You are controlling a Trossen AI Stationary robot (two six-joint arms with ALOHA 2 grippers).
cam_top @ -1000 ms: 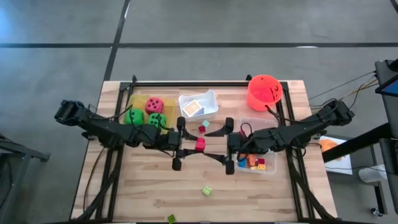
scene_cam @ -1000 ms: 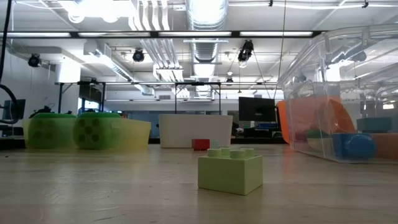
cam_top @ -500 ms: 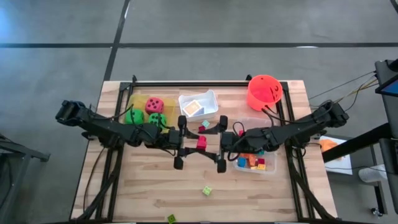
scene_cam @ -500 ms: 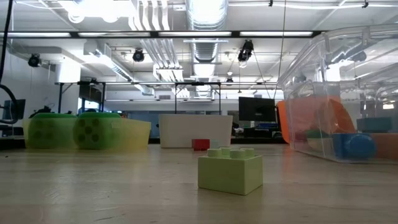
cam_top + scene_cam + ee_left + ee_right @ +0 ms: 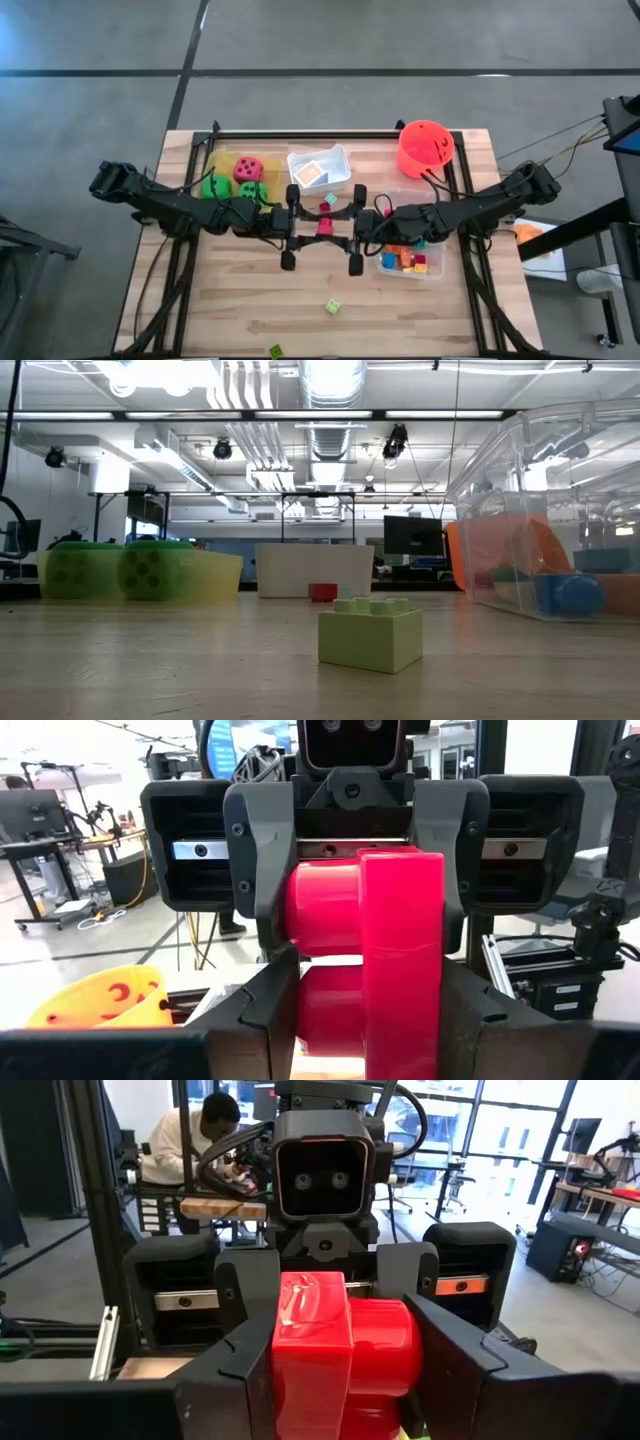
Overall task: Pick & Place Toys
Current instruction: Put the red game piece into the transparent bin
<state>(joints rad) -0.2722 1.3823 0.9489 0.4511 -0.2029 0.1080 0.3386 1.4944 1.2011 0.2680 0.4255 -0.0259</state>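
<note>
A red brick hangs above the middle of the table between my two grippers, which face each other. My left gripper reaches in from the table's left and is shut on it. My right gripper reaches in from the table's right, and its fingers also close on the brick. The brick lies on its side, so its round studs point at a finger. A light green brick sits flat on the table near the front. Another green one lies at the near edge. My left gripper pinches the red brick between its two fingers, one on the stud side and one on the flat side. The fingers come in level from the table's left. The brick is lifted clear of the table. My right gripper has the same brick between its two fingers, one against the block's flat side and one against the stud. The fingers come in level from the table's right, opposite the left gripper's.
At the back left, a yellow tray holds green and pink-red dice. A white tray beside it holds a card. An orange-red bucket stands at the back right. A clear tray of bricks lies under my right arm. Bare wood stretches along the front.
My right gripper has edged toward the table's left up to the red brick, and its fingers have closed in from a wide gap onto the brick. My left gripper has held the brick still.
</note>
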